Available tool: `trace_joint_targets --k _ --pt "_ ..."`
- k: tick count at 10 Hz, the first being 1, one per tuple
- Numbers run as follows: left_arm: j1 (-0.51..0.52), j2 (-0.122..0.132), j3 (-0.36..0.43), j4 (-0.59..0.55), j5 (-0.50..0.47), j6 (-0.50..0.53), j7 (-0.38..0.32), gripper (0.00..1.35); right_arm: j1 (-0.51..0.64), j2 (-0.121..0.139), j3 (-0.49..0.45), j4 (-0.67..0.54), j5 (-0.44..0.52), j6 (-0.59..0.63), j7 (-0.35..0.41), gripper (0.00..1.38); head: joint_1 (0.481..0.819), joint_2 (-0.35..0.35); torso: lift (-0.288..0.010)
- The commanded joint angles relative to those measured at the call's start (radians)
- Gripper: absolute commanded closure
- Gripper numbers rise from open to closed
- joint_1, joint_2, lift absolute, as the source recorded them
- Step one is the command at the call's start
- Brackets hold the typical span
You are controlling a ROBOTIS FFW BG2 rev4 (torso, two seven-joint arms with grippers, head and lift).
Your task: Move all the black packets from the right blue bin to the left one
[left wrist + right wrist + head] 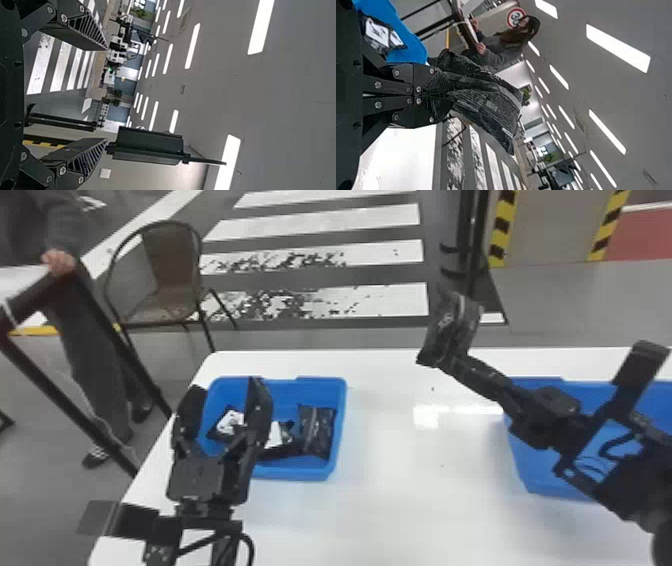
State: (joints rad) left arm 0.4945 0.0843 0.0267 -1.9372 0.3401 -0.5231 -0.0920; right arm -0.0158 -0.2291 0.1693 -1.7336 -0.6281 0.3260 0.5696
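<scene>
From the head, one view looks down over the nearby worktop (390, 510), toward twelve o'clock. Both wrist views face the far ceiling (277, 99). All share the crosswalk (320, 222); head and right, the left bin (300, 388).

Taking the left bin (337, 425) as landmark, we find it on the table (395, 510), near the left edge. Three packets lie in it: one left (220, 434), one in the middle (276, 451), one right (317, 430). To its right, well apart, we place the right bin (537, 472) on the same table. Between them in the head view, the right gripper (450, 362) holds a fourth packet (452, 327) aloft. Behind the left bin, on the floor and leftward, we locate the chair (172, 297).
</scene>
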Motion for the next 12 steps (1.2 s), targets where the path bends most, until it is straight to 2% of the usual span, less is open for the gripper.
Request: trace_joint_targets --k 1,3,4,5,9,12 --pt "0.009 0.000 0.027 -0.086 0.055 0.150 -0.046 0.23 -0.019 -0.019 0.104 0.002 -0.016 0.015 0.012 1.14 0.695 0.237 -0.140" --pt "-0.011 0.000 0.075 -0.194 0.093 0.400 -0.167 0.23 -0.046 -0.036 0.226 0.005 -0.042 0.027 0.019 1.14 0.695 0.301 -0.140" --pt "-0.026 0.002 0.097 -0.234 0.131 0.572 -0.235 0.23 -0.058 -0.044 0.269 0.005 -0.056 0.030 0.023 1.14 0.695 0.322 -0.140" --pt "-0.043 0.008 0.109 -0.248 0.135 0.656 -0.278 0.23 -0.068 -0.049 0.303 0.002 -0.064 0.030 0.023 1.14 0.695 0.327 -0.140" --pt "-0.063 0.020 0.123 -0.256 0.166 0.822 -0.339 0.24 -0.087 -0.062 0.369 0.012 -0.090 0.035 0.021 1.14 0.695 0.345 -0.140" --pt "-0.065 0.022 0.113 -0.256 0.176 0.852 -0.348 0.28 -0.100 -0.065 0.385 0.027 -0.094 0.040 0.019 1.14 0.695 0.347 -0.140"
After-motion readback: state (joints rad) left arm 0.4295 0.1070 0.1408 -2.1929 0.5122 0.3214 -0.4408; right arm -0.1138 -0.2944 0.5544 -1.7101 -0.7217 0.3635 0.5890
